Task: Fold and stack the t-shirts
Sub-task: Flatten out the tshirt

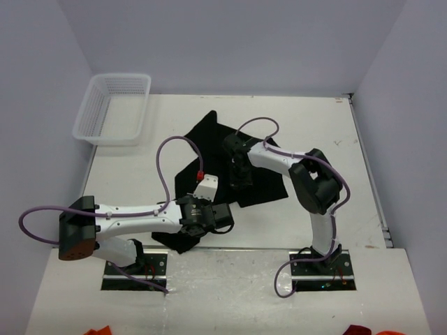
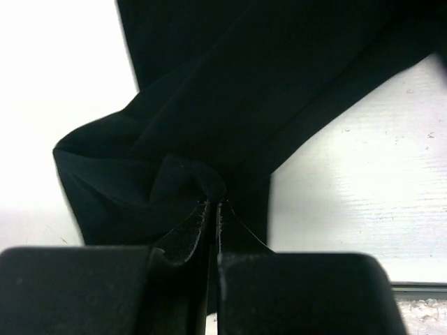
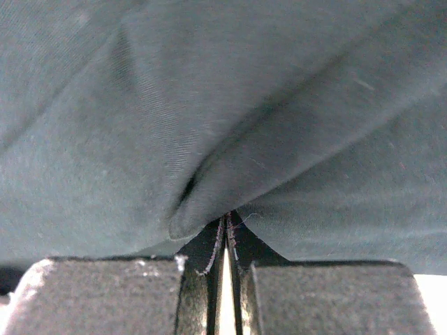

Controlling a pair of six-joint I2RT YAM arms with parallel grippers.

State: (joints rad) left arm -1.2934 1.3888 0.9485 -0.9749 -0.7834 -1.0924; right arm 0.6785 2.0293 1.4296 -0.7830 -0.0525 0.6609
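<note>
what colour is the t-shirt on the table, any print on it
Plain black, no visible print. The t-shirt shows best in the top external view.

The t-shirt (image 1: pixel 209 139) was seen to be of soft black cloth, matt throughout. In the right wrist view a fine knitted weave was shown, flecked with pale lint. The basket (image 1: pixel 112 108) was made of white plastic mesh, slightly see-through. The table (image 1: pixel 307 125) was finished in smooth matt white, marked by small dark specks. The left arm (image 1: pixel 133 218) and right arm (image 1: pixel 279 159) were cased in glossy white plastic with black joints. Smooth purple-sheathed cables (image 1: pixel 167 160) were run along them. The left hand (image 2: pixel 211 202) and right hand (image 3: pixel 225 220) were made of matt black material, finely toothed on the inner faces. The base plates (image 1: pixel 157 264) looked to be of dull metal.
</note>
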